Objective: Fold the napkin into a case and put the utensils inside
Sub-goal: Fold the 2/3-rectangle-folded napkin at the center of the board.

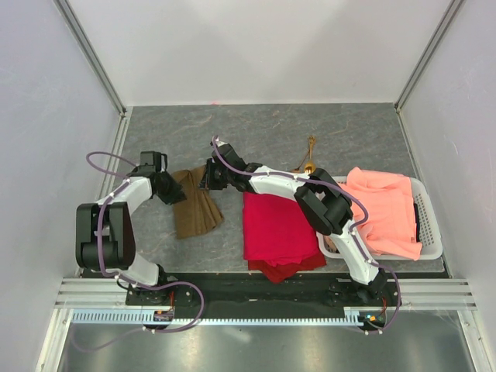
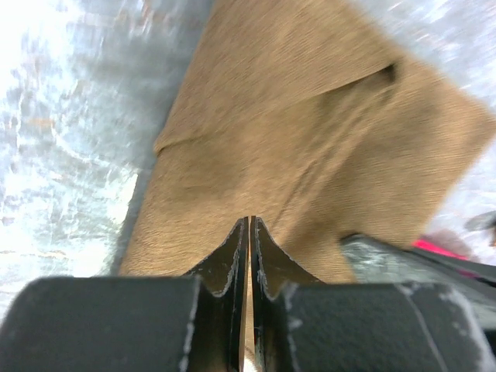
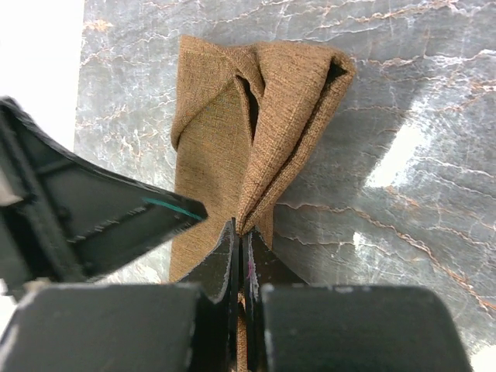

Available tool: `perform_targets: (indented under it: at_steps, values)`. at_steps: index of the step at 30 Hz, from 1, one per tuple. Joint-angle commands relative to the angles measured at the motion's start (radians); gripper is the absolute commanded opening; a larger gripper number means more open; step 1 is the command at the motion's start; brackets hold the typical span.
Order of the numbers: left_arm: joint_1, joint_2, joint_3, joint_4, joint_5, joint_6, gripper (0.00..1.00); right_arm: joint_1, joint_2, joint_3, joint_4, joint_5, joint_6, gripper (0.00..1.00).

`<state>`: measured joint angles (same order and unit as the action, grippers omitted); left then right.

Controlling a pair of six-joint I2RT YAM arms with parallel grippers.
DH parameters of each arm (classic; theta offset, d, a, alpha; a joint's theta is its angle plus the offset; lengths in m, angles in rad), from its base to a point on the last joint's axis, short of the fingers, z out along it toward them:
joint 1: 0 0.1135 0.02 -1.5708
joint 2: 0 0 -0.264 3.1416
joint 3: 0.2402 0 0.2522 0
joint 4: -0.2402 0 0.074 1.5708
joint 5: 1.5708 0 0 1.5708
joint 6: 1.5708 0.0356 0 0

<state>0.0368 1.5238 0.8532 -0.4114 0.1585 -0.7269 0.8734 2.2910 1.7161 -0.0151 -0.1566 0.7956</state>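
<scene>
The olive-brown napkin lay on the grey marbled surface left of centre, folded lengthwise into a narrow, slightly fanned strip with several overlapping layers. Its far end was bunched and gathered between the two arms, and its near end spread out flat towards the arm bases.

The left hand was closed to a thin slit, and a sliver of the brown fabric showed between its fingers. It was above the napkin, not holding it. The right hand reached across from the other side with its jaws pressed together on the cloth where the folds converged to a point. It gripped the napkin's far right edge, just beside the left hand.

A bright red cloth lay just to the right of the napkin, under the right arm, and its near edge hung towards the front of the surface. Farther right, a salmon-orange cloth was draped in a white basket.

The gold utensils lay together on the bare surface beyond the red cloth, near the basket's far left corner and well apart from the napkin.
</scene>
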Motion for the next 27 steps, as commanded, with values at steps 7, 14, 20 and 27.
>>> perform_targets:
  at_steps: [7,14,20,27]
  values:
    - [-0.025,0.104,-0.060,0.112,0.059,-0.031,0.08,0.012,0.001,0.060,0.004,-0.001,0.027,0.00]
    - [-0.064,0.102,-0.071,0.122,0.065,-0.039,0.08,0.016,0.074,0.097,0.046,-0.044,0.102,0.00]
    - [-0.063,0.095,-0.056,0.091,0.073,-0.014,0.08,0.016,0.136,0.122,0.076,-0.074,0.142,0.00]
    - [-0.054,0.024,-0.010,-0.030,0.032,-0.017,0.08,0.016,0.139,0.102,0.084,-0.069,0.136,0.00]
